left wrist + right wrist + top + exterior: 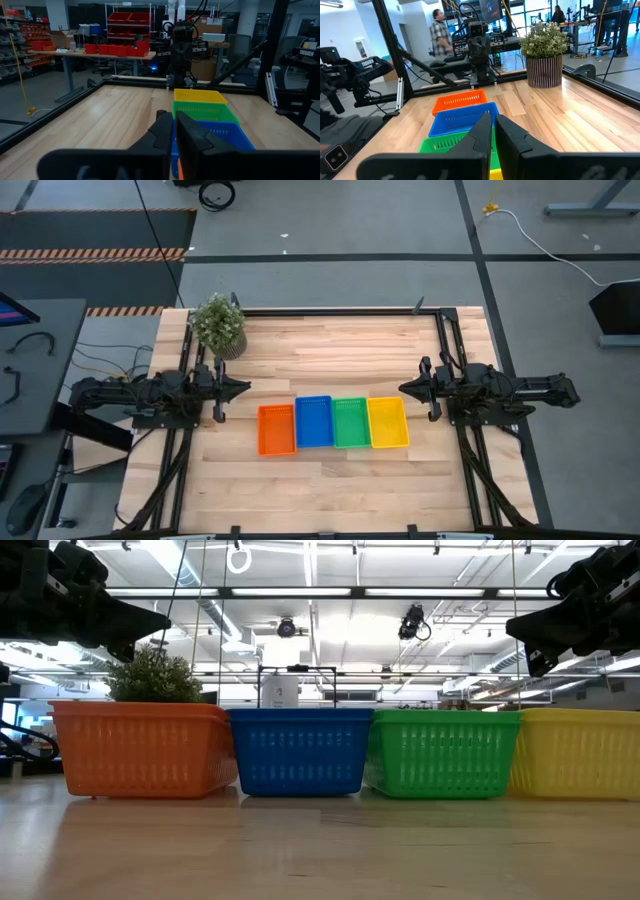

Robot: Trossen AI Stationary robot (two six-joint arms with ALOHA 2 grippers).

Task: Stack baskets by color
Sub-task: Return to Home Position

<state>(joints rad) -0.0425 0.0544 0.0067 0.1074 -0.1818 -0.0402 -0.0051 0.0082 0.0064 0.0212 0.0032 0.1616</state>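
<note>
- Four in a row: orange basket [277,429], blue basket [313,421], green basket [351,423], yellow basket [388,423]; lining up looks done.
- Left pincer [240,388] and right pincer [408,388] flank them, clenched and empty; only parking remains, we reckon.

Holding my gripper [492,120] pinched together, looking along row: green basket [445,144], blue basket [457,120], orange basket [460,102]; potted plant [544,55] standing apart.

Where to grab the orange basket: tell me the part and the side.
Probably best: pinch the orange basket by its outer long rim, coming from above with the left gripper. That wall stands free, while the opposite one sits tight beside the blue basket.
</note>
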